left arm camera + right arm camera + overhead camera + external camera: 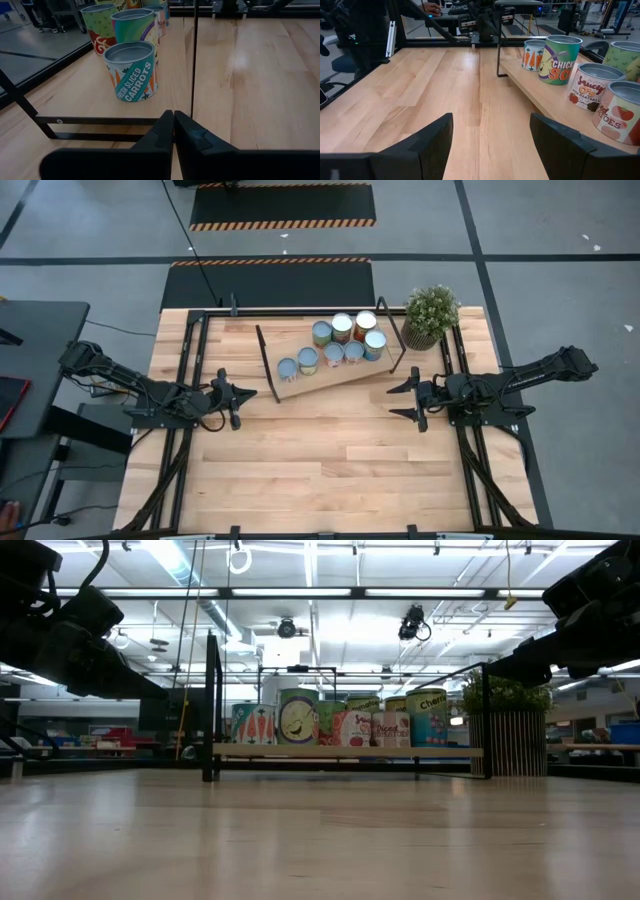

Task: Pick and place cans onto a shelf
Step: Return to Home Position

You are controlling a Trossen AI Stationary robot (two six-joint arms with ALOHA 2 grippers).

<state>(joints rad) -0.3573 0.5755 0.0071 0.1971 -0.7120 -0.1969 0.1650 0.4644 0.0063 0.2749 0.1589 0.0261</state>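
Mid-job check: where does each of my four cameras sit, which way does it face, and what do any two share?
High: above the table, looking straight down; both arms show, left gripper and right gripper flanking the shelf.
Low: at tabletop height, looking level at the cans on the shelf; left arm and right arm in the upper corners.
Left wrist: behind its shut fingers, facing the carrots can.
Right wrist: behind its open fingers, facing along the shelf's front.
Shared: both wrist views show the carrots can.
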